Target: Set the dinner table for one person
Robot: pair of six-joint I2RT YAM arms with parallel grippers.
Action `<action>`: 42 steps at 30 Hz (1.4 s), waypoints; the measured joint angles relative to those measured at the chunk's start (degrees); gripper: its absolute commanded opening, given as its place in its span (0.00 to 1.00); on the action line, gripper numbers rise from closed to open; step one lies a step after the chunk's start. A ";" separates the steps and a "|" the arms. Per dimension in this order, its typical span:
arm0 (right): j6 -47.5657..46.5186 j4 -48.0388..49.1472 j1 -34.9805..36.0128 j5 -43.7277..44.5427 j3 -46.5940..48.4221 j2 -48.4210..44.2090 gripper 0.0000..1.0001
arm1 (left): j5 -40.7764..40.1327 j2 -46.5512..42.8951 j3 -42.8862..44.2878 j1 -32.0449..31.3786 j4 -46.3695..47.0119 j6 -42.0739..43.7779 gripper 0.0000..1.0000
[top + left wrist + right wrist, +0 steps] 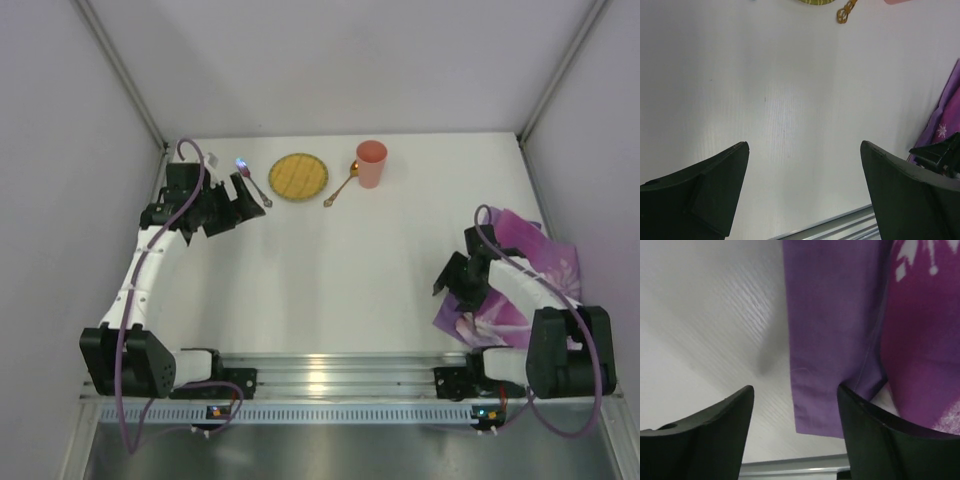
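1. Nearest: the dinner table point(350, 270) is bare white between the two arms. Its aluminium rail point(330, 365) runs behind both sets of jaws.
2. Right gripper point(795, 388): jaws moderately open, holding nothing. It is angled down at the near right of the table.
3. The purple placemat point(835, 340) lies directly below and ahead of the right jaws. Its hemmed corner sits in the gap, closer to the right-hand finger. From above it looks rumpled rather than spread, partly under the right arm.
4. Left gripper point(804, 145): jaws wide open, empty. Only bare tabletop lies between them.
5. A silver utensil point(255, 185) lies just ahead of the left jaws; spoon or fork, cannot tell.
6. Well beyond the right jaws, along the far edge:
   - yellow plate point(298, 177)
   - gold spoon point(340, 187)
   - pink cup point(371, 163)
7. Judgement: early stage. The placemat is not laid flat in front of the seat. Nothing rests on it. Plate, cup and cutlery are all left to place.
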 measured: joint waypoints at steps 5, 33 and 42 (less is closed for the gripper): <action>0.79 3.96 -1.03 -2.23 0.17 2.64 0.21 | -0.44 -0.02 0.00 0.00 -1.84 1.11 0.98; 2.34 1.49 49.99 -3.89 38.95 23.76 1.00 | 0.11 -8.74 -9.25 -1.51 -2.08 0.39 0.98; 2.93 -4.79 28.48 1.73 16.94 -11.72 1.00 | -2.45 -2.36 -16.17 -21.42 1.38 -0.96 0.98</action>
